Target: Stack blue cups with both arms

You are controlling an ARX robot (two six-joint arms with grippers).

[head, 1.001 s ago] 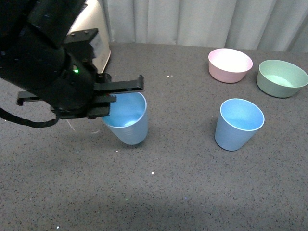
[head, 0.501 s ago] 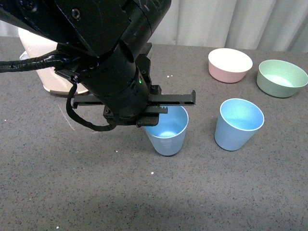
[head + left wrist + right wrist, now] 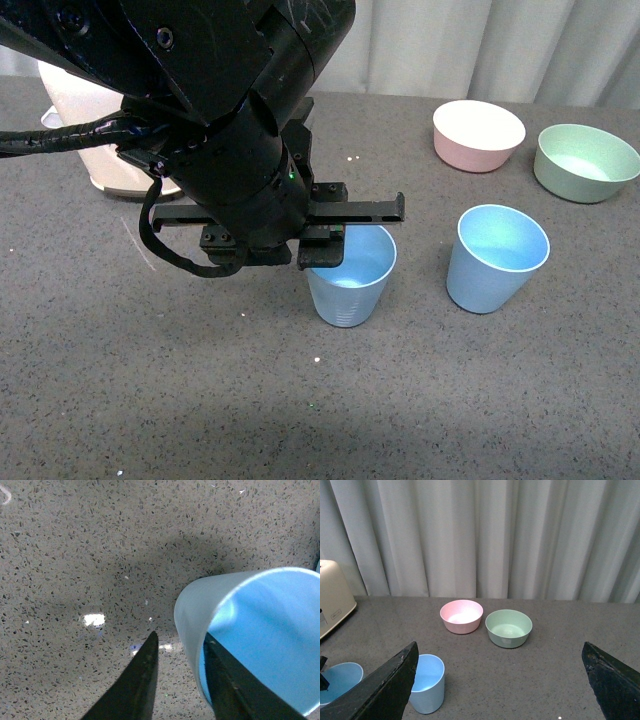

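Note:
One blue cup (image 3: 352,283) stands upright on the dark table under my left arm. My left gripper (image 3: 322,250) is open, with one finger inside the cup and one outside its near wall. In the left wrist view the cup wall (image 3: 192,615) sits between the fingertips of the left gripper (image 3: 180,637), with a gap on the outer side. The second blue cup (image 3: 497,258) stands upright and empty just to the right. My right gripper (image 3: 499,647) is open, held high and far from both cups (image 3: 427,682), and is not in the front view.
A pink bowl (image 3: 478,133) and a green bowl (image 3: 585,160) stand at the back right; both show in the right wrist view (image 3: 461,616) (image 3: 508,627). A cream appliance (image 3: 75,110) stands at the back left. A curtain hangs behind the table.
My left arm has carried the blue cup from the left to beside the second cup. In the last half second the cup has stayed put and the left jaws stand open around its wall.

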